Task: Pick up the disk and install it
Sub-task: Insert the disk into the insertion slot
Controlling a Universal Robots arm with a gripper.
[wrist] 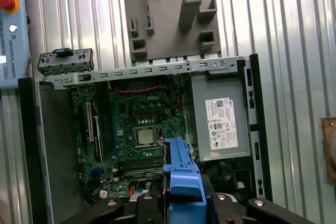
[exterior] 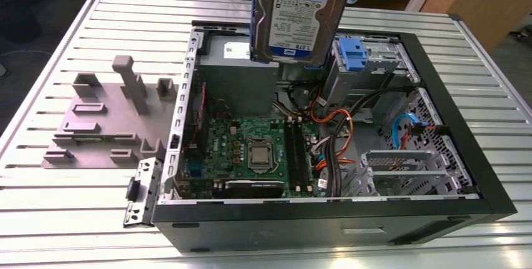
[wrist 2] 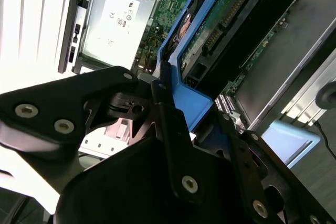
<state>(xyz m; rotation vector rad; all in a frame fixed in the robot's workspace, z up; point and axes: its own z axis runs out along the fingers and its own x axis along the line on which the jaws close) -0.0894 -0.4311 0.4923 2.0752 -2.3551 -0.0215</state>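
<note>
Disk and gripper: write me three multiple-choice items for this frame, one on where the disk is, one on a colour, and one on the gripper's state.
1. Where is the disk?
A. Flat on the table.
B. In the air above the open computer case.
C. Seated low inside the case.

2. What colour are the disk's side rails?
A. Red.
B. Yellow.
C. Blue.

3. How is the gripper?
A. Shut on the disk.
B. Open, holding nothing.
C. Shut on nothing.

Answers:
1 B: the exterior view shows it hanging over the case.
2 C: blue plastic shows in both wrist views.
3 A: its black fingers press the blue rail in the second wrist view.
</note>
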